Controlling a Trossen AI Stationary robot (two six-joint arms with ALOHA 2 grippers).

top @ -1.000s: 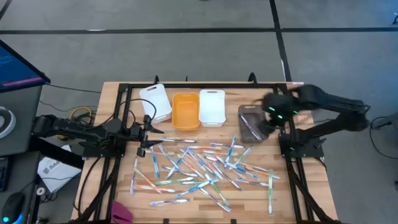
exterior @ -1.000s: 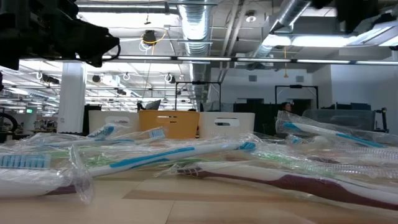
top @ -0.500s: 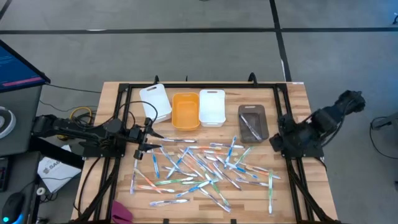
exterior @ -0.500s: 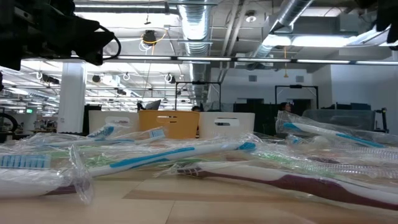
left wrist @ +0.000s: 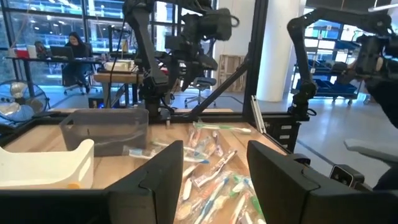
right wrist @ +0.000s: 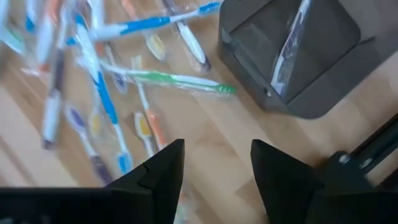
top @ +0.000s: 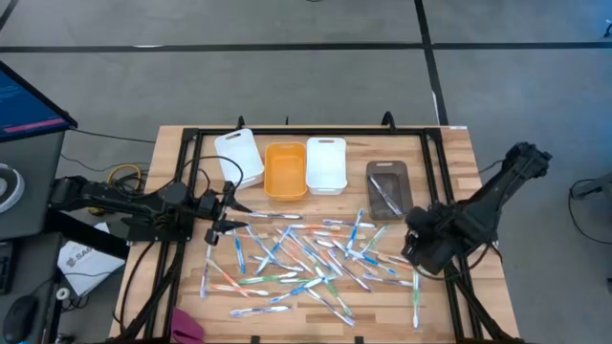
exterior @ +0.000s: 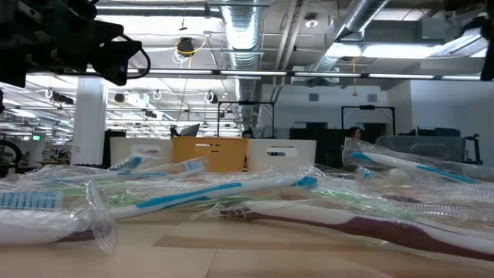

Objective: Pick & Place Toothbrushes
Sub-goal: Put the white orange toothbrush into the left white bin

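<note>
Four bins point(top: 326, 163) — two white, one orange, one grey — and dozens of toothbrushes point(top: 306, 253).

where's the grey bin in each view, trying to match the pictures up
High view: the grey bin is rightmost in the row of bins, a wrapped toothbrush inside.
Low view: far right, behind the toothbrush pile.
Left wrist view: at the left, beyond the white bin.
Right wrist view: upper right, holding the wrapped toothbrush.
Shared landmark: the orange bin, two bins over in the high view; in the low view it is at the centre.
</note>
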